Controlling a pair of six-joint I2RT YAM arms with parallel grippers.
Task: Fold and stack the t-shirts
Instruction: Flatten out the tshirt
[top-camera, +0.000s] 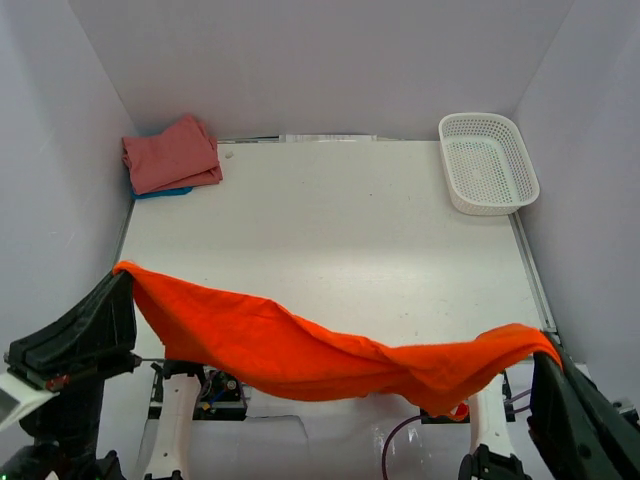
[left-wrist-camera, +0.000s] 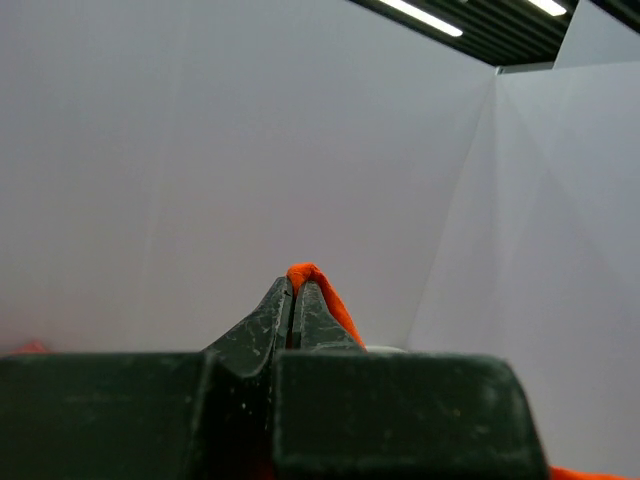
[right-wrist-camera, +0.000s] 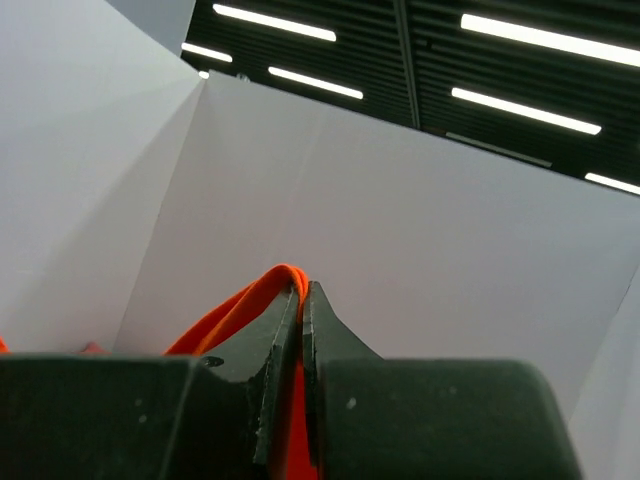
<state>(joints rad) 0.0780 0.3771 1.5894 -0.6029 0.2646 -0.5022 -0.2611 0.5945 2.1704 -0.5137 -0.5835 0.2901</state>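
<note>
The left hand (top-camera: 122, 275) and the right hand (top-camera: 548, 348), each clamped tight on one end of the orange-red t-shirt (top-camera: 300, 352), hold it stretched and sagging above the near edge of the tabletop (top-camera: 340, 230), while the folded salmon-pink t-shirt (top-camera: 172, 153) lies on the blue t-shirt (top-camera: 165, 192) at the far left corner.

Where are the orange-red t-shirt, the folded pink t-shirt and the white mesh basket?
orange-red t-shirt (top-camera: 300, 352), top view, middle of the hanging cloth
pink t-shirt (top-camera: 172, 153), top view, upper face
white mesh basket (top-camera: 487, 165), top view, mesh floor
</note>
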